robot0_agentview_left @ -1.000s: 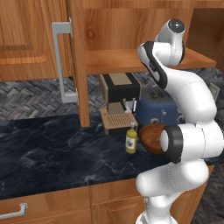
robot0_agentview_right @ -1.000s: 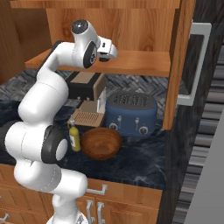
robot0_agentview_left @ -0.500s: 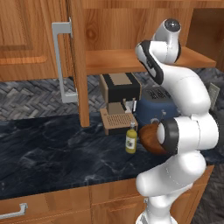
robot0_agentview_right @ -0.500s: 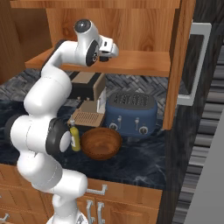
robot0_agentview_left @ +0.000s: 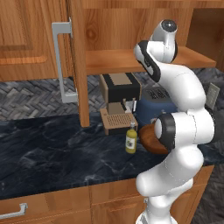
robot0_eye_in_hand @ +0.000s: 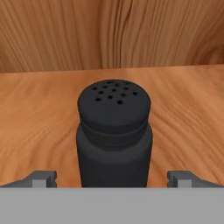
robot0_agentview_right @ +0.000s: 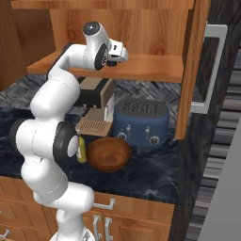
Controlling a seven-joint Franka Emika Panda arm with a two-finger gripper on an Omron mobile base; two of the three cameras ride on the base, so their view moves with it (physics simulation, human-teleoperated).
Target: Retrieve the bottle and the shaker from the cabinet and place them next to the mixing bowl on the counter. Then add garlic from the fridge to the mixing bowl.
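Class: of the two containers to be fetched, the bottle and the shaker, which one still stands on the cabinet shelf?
The dark shaker; the yellow bottle already stands on the counter.

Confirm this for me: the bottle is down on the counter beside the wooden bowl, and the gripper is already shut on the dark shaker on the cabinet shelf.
Not quite. The bottle is beside the bowl, but the gripper is open. The hand view shows its fingertips standing apart on either side of the shaker.

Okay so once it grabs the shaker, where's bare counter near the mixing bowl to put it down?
Bare dark counter runs left of the bottle, past the cabinet door. In front of the mixing bowl a free strip lies toward the counter edge. Behind the bowl it is crowded: coffee machine and toaster.
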